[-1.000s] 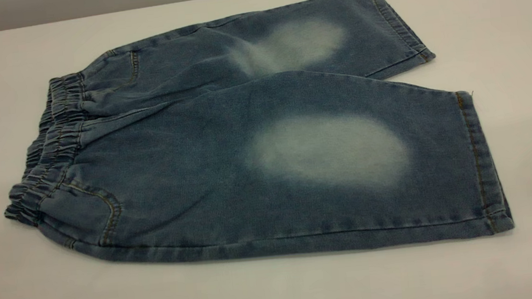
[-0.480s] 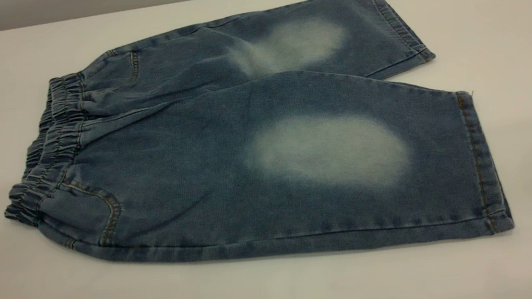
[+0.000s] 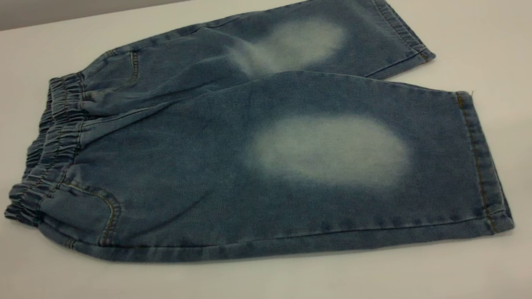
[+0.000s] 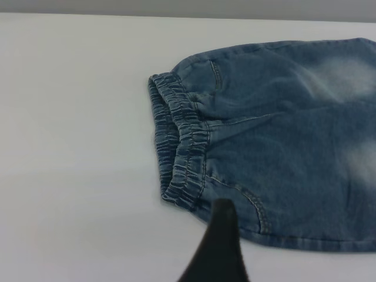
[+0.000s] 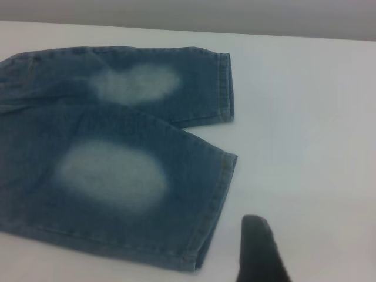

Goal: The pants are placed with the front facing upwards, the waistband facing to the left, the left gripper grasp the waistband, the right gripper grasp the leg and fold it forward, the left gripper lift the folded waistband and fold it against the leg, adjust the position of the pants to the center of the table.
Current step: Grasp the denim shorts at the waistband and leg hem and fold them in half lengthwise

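Note:
The pants [image 3: 255, 136], blue denim shorts, lie flat on the white table [image 3: 278, 288] with the pale faded ovals facing up. The gathered waistband [image 3: 49, 144] points left and both legs run right. The near leg [image 3: 334, 162] overlaps the edge of the far leg [image 3: 295, 41]. Neither gripper shows in the exterior view. In the left wrist view the black left gripper [image 4: 220, 247] hovers by the near corner of the waistband [image 4: 179, 147], not holding it. In the right wrist view the black right gripper [image 5: 258, 249] hangs over bare table beside the near leg's hem [image 5: 220, 200].
The table's far edge [image 3: 185, 1] runs just behind the far leg. Bare white surface surrounds the pants on the left, right and front.

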